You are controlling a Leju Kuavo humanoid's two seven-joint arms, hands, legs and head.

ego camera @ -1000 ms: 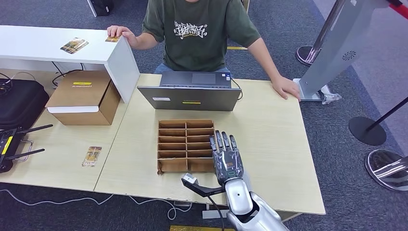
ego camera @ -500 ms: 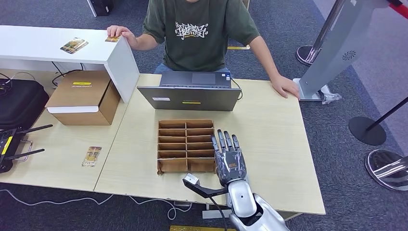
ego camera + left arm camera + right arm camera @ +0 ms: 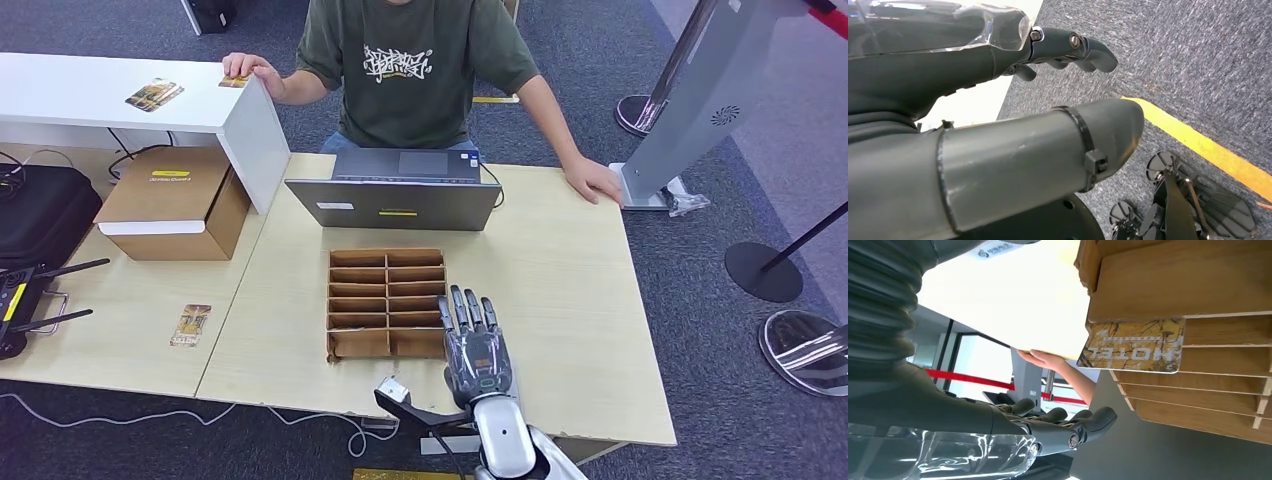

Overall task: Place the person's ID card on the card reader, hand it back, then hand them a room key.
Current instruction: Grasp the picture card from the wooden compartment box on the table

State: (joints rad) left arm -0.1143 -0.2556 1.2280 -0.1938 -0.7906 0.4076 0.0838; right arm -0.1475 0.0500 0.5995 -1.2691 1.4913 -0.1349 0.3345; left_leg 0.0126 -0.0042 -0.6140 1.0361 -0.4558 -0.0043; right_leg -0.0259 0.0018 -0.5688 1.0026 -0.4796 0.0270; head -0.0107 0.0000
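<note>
Yellow-brown, the HOTEL key card (image 3: 1133, 351) stands in a slot of the wooden divider box (image 3: 386, 301) on the table (image 3: 560, 290). The right hand (image 3: 477, 345) hovers just beside the box, its fingers (image 3: 1068, 427) spread, empty, apart from the card. The left hand (image 3: 998, 100) hangs over carpet, fingers (image 3: 1083, 47) loosely curled, holding nothing.

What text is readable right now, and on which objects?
"HOTEL": on the card standing in the wooden divider box, seen in the right wrist view.
T-shirt print: stylised, unreadable.
Laptop stickers, cardboard box label, table card: too small.

Right hand (image 3: 477, 345) — hovering beside organizer (image 3: 387, 303).
</note>
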